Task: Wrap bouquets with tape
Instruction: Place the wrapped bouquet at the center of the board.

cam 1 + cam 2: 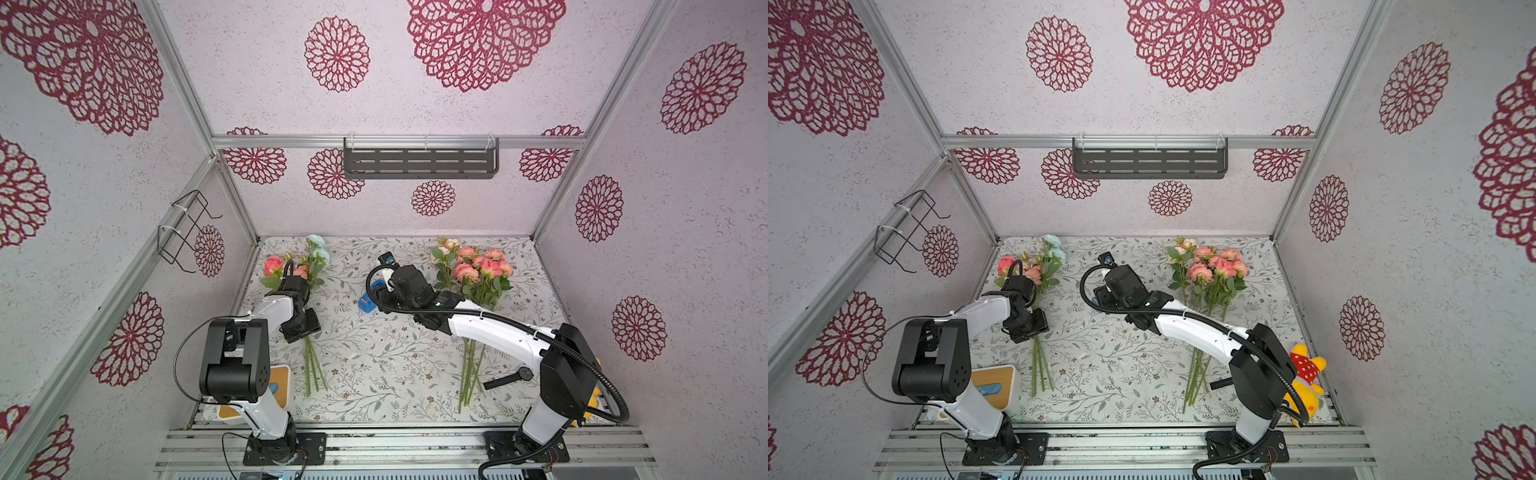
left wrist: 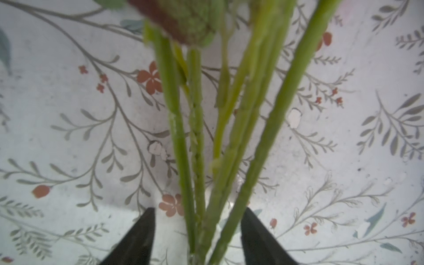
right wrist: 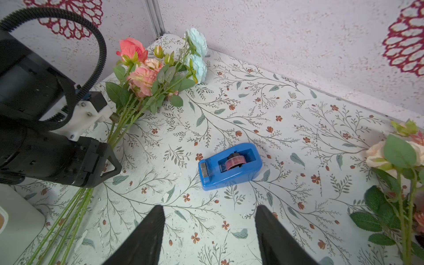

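Note:
Two bouquets lie on the floral table in both top views. The left bouquet [image 1: 309, 266] [image 3: 151, 78] has pink, peach and pale blue blooms. The right bouquet [image 1: 478, 270] [image 1: 1217, 268] is pink and peach. My left gripper [image 2: 198, 210] stands open astride the left bouquet's green stems [image 2: 197, 137], with a gap on each side. The tape, a blue dispenser [image 3: 229, 166] with a pinkish-red roll, sits between the bouquets, half hidden under my right wrist in a top view [image 1: 365, 305]. My right gripper [image 3: 210, 207] hovers open just short of it, holding nothing.
A black wristwatch [image 1: 509, 378] lies by the right bouquet's stem ends. A wood-topped tissue box [image 1: 994, 388] stands at the front left. At the front right sits a yellow plush toy [image 1: 1306, 382]. The back wall bears a dark shelf [image 1: 419, 160], and the left wall a wire rack [image 1: 185, 228].

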